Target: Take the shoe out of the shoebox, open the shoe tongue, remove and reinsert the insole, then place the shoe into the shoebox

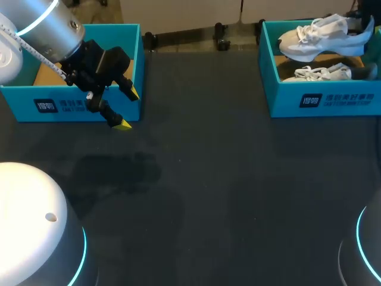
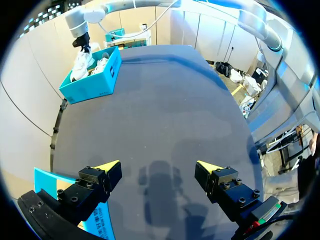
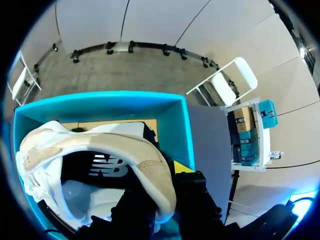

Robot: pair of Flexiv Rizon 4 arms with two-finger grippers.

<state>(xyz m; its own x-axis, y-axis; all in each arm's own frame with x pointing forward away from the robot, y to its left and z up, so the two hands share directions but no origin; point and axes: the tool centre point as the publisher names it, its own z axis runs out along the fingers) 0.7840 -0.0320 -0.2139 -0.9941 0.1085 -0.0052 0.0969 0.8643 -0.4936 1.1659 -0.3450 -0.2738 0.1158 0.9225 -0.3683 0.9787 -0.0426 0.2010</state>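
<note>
One shoe (image 1: 315,37), lying nine-to-three, hung over the shoebox (image 1: 286,101) at two o'clock, pinched by the right gripper (image 3: 161,186); left gripper (image 1: 128,108) gaped at ten.

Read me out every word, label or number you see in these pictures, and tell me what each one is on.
Left shoebox, front wall: white print on a dark panel, too blurred to read.
Right shoebox, front wall: the same kind of panel, too blurred to read.
Shoe held over the right shoebox: a white logo mark inside it, no readable words.
No numbers or other signs can be read on the table.
</note>
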